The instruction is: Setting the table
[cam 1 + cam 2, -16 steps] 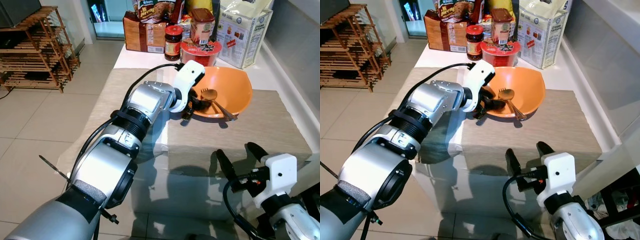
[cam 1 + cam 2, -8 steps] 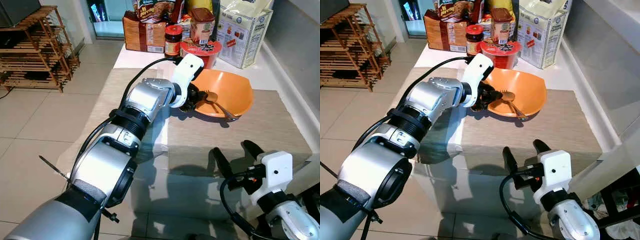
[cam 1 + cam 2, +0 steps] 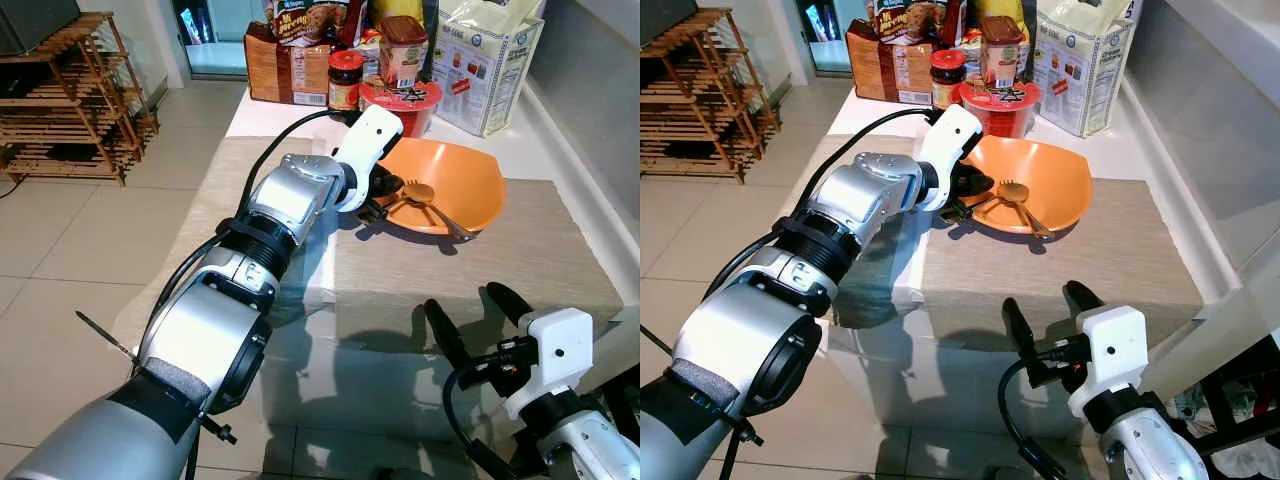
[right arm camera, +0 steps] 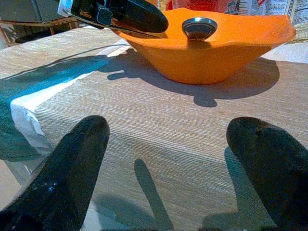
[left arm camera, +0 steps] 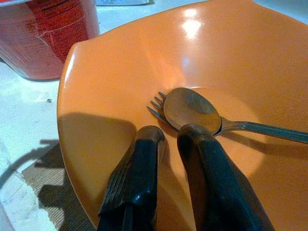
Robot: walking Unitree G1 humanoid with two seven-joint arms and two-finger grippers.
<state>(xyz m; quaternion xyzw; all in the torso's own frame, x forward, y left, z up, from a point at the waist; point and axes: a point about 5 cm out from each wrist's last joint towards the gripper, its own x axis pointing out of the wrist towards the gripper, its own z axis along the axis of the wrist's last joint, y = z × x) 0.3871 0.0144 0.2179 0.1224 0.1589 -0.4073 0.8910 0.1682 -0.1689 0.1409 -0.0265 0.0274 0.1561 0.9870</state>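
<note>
From the head cameras, the left gripper (image 3: 385,197) reaches over the left rim of the orange bowl (image 3: 470,180), which sits on a beige mat (image 3: 520,250) on the bench (image 3: 265,118). A spoon (image 3: 418,192) and a fork (image 3: 992,199) lie inside the bowl, just ahead of the left fingers. Beyond the bowl stand a red tub (image 3: 402,100), a red-lidded jar (image 3: 346,80), a brown packet (image 3: 287,68) and a white bag (image 3: 490,65). The right gripper (image 3: 472,320) hovers low over the near edge of the bench, well apart from the bowl, its two fingers spread wide with nothing between them. A wooden rack (image 3: 70,100) stands on the tiled floor (image 3: 90,250) off to the left.

In the left wrist view, the two black fingers (image 5: 134,178) sit close together with a narrow gap, tips hovering above the bowl's inner surface (image 5: 231,57). The spoon's bowl (image 5: 191,109) lies right at the tip of one finger, touching or nearly so, covering most of the fork, whose tines (image 5: 157,105) poke out just past the other fingertip. Nothing is clamped between the fingers. The red tub (image 5: 45,36) stands just behind the bowl's rim.

In the right wrist view, both fingers (image 4: 67,168) are wide apart above the mat (image 4: 168,139). Straight ahead between them stands the orange bowl (image 4: 211,53) with the spoon's end (image 4: 198,27) showing above its rim, and the left gripper (image 4: 130,15) at the rim.
</note>
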